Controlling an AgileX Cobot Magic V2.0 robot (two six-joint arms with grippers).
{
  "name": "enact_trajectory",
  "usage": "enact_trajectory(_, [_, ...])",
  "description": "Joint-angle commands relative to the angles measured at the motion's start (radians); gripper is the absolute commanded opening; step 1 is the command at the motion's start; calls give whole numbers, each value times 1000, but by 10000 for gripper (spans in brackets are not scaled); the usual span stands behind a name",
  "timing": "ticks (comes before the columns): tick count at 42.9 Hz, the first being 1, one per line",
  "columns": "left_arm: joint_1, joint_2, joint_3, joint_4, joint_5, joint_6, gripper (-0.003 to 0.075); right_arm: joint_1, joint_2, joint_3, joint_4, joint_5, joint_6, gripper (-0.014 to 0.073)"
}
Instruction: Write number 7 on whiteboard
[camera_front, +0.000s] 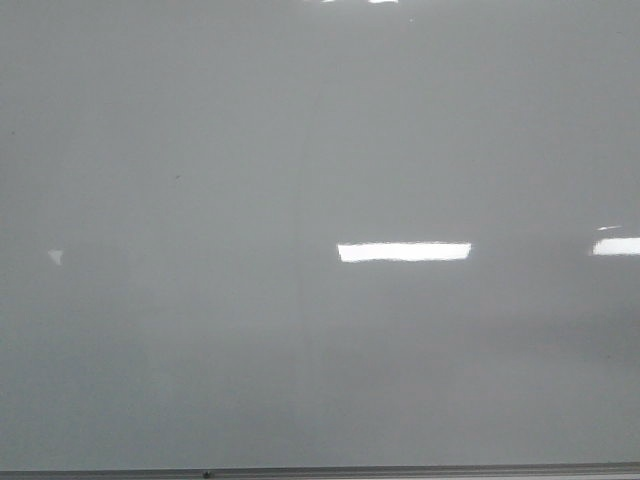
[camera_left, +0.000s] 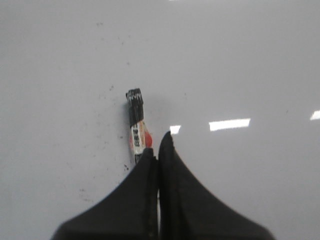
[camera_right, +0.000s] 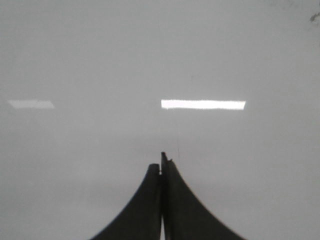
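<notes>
Your left tool (camera_left: 152, 150) is shut, empty, with one marker (camera_left: 136, 122) beyond it at the whiteboard (camera_front: 200, 150). No number 7 shows on the one board yet, so I judge writing hasn't begun; next grasp the marker. Your right tool (camera_right: 161, 162) is pressed together, empty.

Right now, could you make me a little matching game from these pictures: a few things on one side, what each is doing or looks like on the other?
Things:
1. left hand
2. right hand
3. whiteboard
4. marker

States:
A. shut, holding nothing
B. glossy, no number drawn yet
C. black cap pointing away from the fingers
D. shut, with the marker beyond it

Pairs: 1-D, 2-A, 3-B, 4-C
</notes>
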Motion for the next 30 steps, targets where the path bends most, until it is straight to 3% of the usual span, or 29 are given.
enact_trajectory(1, [0,-14,-2,-8,-211,-9,-20,-1,-6,-42,8,-127,-3,-69])
enact_trajectory(6, [0,-14,-72,-7,-234,-9,-20,-1,-4,-132,9,-70,-3,-67])
enact_trajectory(14, [0,62,-268,8,22,-9,-20,-1,98,-320,9,92,-3,-67])
enact_trajectory(20, [0,205,-374,11,172,-9,-20,-1,240,-415,9,129,-3,-67])
enact_trajectory(30, [0,411,-425,11,190,-9,-20,-1,406,-468,9,112,-3,-67])
